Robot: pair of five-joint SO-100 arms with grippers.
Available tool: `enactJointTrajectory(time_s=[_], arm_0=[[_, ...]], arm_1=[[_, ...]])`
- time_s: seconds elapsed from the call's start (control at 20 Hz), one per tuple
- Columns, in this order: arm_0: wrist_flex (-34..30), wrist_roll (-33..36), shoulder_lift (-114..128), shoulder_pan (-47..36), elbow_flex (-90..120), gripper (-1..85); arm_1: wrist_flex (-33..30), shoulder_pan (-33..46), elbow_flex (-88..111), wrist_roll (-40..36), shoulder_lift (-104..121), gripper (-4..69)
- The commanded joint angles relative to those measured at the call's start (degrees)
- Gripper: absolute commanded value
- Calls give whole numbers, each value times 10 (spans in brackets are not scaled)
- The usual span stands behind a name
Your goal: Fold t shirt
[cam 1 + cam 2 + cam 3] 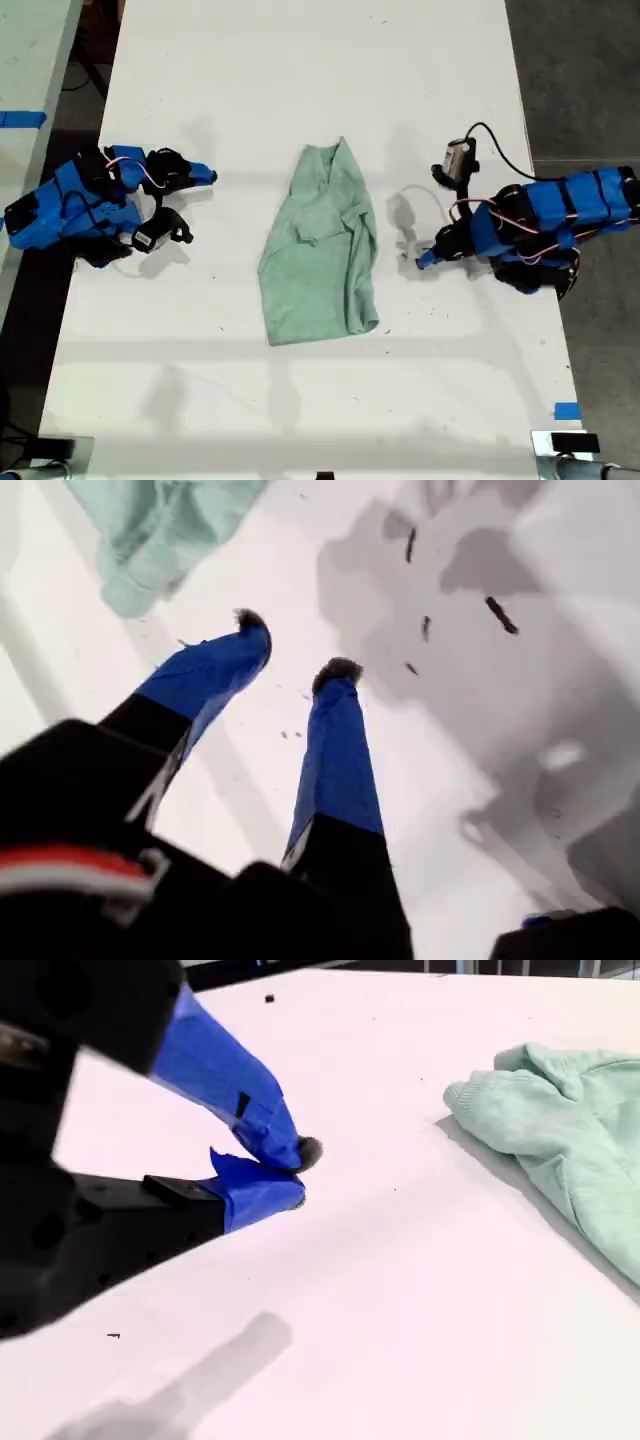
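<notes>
White tabletop (pixel 320 60) fills most of the exterior view, with dark floor along both its sides and a second pale surface at that view's left edge carrying a strip of blue tape (pixel 22 119). Another small piece of blue tape (pixel 566 410) sits on the table toward the exterior view's lower right.

The t shirt (pixel 322 250) lies flat on the table, roughly midway between the two arms and touching neither. It is pale mint green and wrinkled, already doubled over on itself. Its narrow end points to the far side of the table, and its broad, squared-off end lies nearer the camera.

My first gripper (pixel 424 260) is on the exterior view's right, low over the table just beside the shirt's right edge and apart from it. In its own wrist view the two blue-taped fingers (pixel 335 740) stand spread with only bare table between them, and a corner of the shirt (pixel 150 540) shows beyond them.

My second gripper (pixel 207 176) is on the exterior view's left, well apart from the shirt and pointing toward its narrow end. Its wrist view shows the jaws pressed together at the tips (pixel 290 1175) with nothing between them, and the shirt's narrow end (pixel 540 1110) lies farther off on the table.
</notes>
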Motion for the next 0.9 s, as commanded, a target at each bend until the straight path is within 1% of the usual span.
enactJointTrajectory(time_s=[0.0,0.05,0.2,0.4,0.5,0.65,0.75,0.8,0.85], arm_0=[[-11,-28,4,13,24,4],[-11,-28,4,15,24,4],[-10,-29,4,11,25,4],[-10,-25,3,-8,25,13],[-10,-25,3,-5,25,17],[-10,-25,3,-1,25,21],[-10,-25,3,21,25,59],[-10,-25,3,48,25,118],[-10,-25,3,76,25,126]], arm_1=[[30,22,157,-2,271,68],[70,40,204,-27,374,58],[18,56,243,-76,365,54],[18,94,251,-124,362,79],[18,102,251,-123,362,90],[18,71,251,-109,362,95],[18,76,251,-123,362,92],[18,76,251,-139,362,92],[18,76,251,-200,362,86]])
